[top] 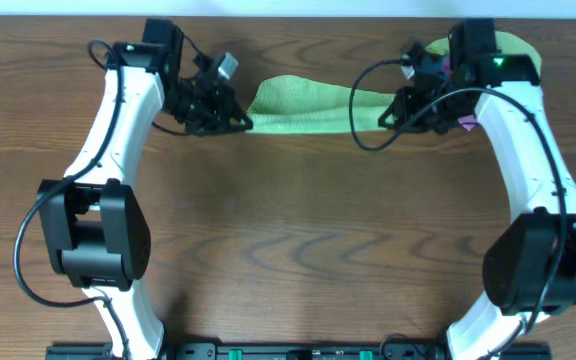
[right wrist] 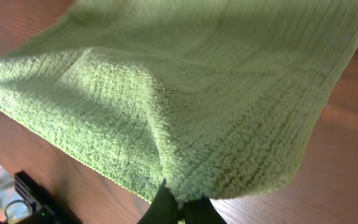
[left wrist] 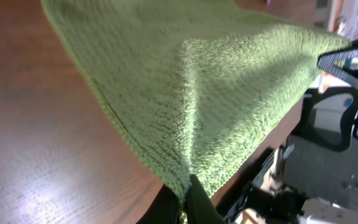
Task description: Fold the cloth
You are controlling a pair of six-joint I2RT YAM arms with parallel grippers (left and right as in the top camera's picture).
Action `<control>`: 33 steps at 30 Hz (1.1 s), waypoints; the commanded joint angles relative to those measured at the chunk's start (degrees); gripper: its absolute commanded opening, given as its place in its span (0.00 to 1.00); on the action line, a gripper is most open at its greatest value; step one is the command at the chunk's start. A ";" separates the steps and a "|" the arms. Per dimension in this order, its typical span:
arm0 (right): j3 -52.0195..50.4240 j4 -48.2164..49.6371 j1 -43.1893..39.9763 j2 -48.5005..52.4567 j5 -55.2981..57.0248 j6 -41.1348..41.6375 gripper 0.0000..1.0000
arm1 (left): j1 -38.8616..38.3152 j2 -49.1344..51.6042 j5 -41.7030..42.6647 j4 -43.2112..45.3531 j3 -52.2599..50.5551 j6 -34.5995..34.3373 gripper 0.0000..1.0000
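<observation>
At the far edge of the table (top: pixel 288 250), the green cloth (top: pixel 303 105) hangs stretched between both arms. The left gripper (top: pixel 240 122) and right gripper (top: pixel 386 118) are each clamped on a corner. Only the wrist views show the pinched corners up close.

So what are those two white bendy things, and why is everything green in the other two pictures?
The white bendy things are two robot arms, seen from a camera looking straight down at a brown wooden table. Each arm ends in a little pincher with two fingers, called a gripper. The left gripper and the right gripper each pinch one end of a green cloth, which stretches between them near the far edge of the table.

The other two pictures come from small cameras fixed on the arms' wrists, right behind the fingers. That is why the cloth fills them: the cameras are very close to it. In the left wrist picture the cloth runs down to dark fingertips at the bottom. The right wrist picture shows the same cloth pinched at the bottom edge.
</observation>
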 commanded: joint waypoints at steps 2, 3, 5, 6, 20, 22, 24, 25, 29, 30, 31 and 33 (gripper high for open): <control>-7.26 2.34 1.27 -3.69 0.96 -1.38 0.02 | -3.08 -1.18 -0.98 2.86 -8.66 0.26 0.06; -9.09 3.15 1.40 -4.44 0.98 -0.94 0.01 | -3.78 -1.18 -0.96 3.85 -10.51 -0.20 0.06; -13.49 4.48 1.44 -6.32 0.98 -0.94 0.02 | -5.16 -1.18 -0.79 5.33 -14.23 -0.61 0.06; -15.50 4.94 1.44 -7.30 1.03 -0.76 0.01 | -5.57 -1.18 -0.55 5.73 -15.41 -0.61 0.06; -33.38 15.82 1.44 -19.61 5.88 3.13 0.01 | -7.32 -3.23 2.67 10.64 -20.90 -5.81 0.06; -33.38 19.30 1.44 -19.56 6.88 4.66 0.01 | -7.32 -3.93 2.86 14.56 -20.90 -9.38 0.06; -33.38 22.93 1.44 -19.56 8.72 5.60 0.01 | -7.32 -4.28 2.84 18.73 -20.90 -12.90 0.06; -33.38 24.44 1.44 -19.56 9.42 6.16 0.01 | -7.32 -4.28 2.82 20.44 -20.87 -14.36 0.06; -33.38 30.51 1.44 -19.21 11.82 7.58 0.01 | -7.32 -4.26 1.46 27.52 -20.87 -19.41 0.06; -33.38 31.98 1.44 -18.91 12.22 7.61 0.01 | -7.32 -4.26 1.20 29.40 -20.87 -20.37 0.06; -33.38 33.35 1.46 -18.45 12.85 7.65 0.01 | -7.32 -4.26 0.70 31.30 -20.87 -21.24 0.06; -33.38 35.87 1.44 -17.22 14.29 8.37 0.01 | -7.28 -4.26 -1.33 35.17 -20.87 -23.41 0.06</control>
